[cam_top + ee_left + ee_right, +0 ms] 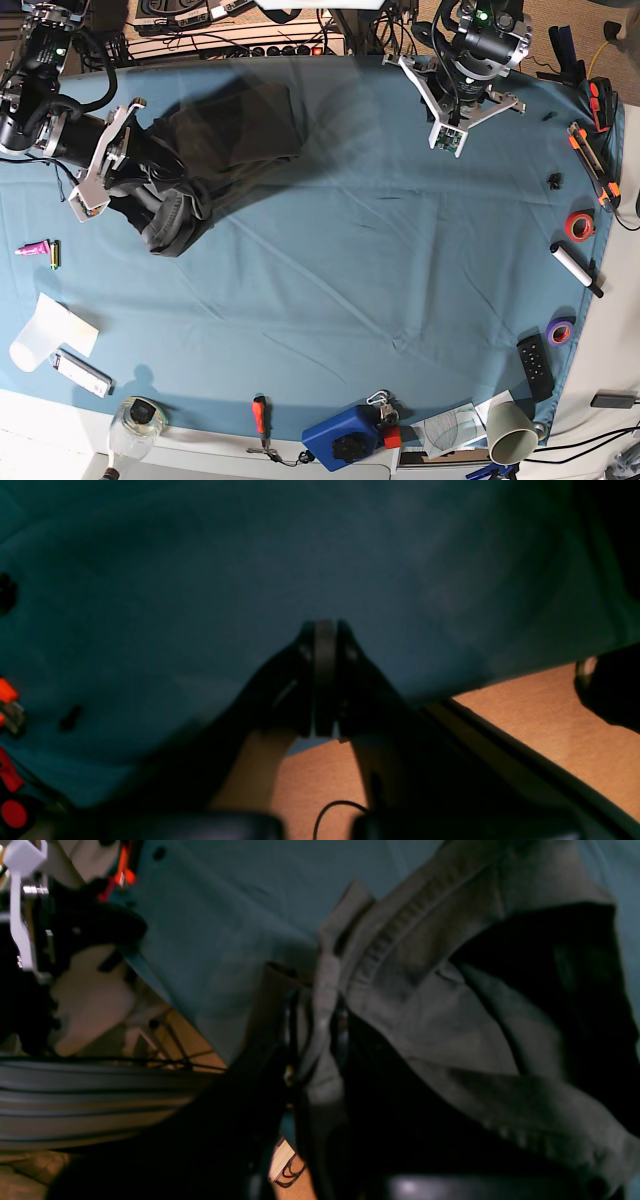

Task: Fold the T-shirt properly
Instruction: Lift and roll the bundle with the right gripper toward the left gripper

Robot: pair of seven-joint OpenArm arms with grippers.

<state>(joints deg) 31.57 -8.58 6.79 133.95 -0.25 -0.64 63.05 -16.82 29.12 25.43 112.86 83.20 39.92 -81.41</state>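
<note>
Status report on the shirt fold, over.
Right gripper shut on the T-shirt, bunched at the tablecloth's far corner. Left gripper shut, empty, over bare cloth. Nothing blocking.

The left gripper (325, 680) hangs at one o'clock in the base view, jaws pressed together, empty. The right gripper (312, 1040) sits at ten o'clock, clamped on the T-shirt (450, 1005).

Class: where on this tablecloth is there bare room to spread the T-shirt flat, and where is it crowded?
Bare: the wide middle of the tablecloth, between the bunched T-shirt and the orange tape roll. Crowded: the right edge and the near edge around the blue box.
</note>
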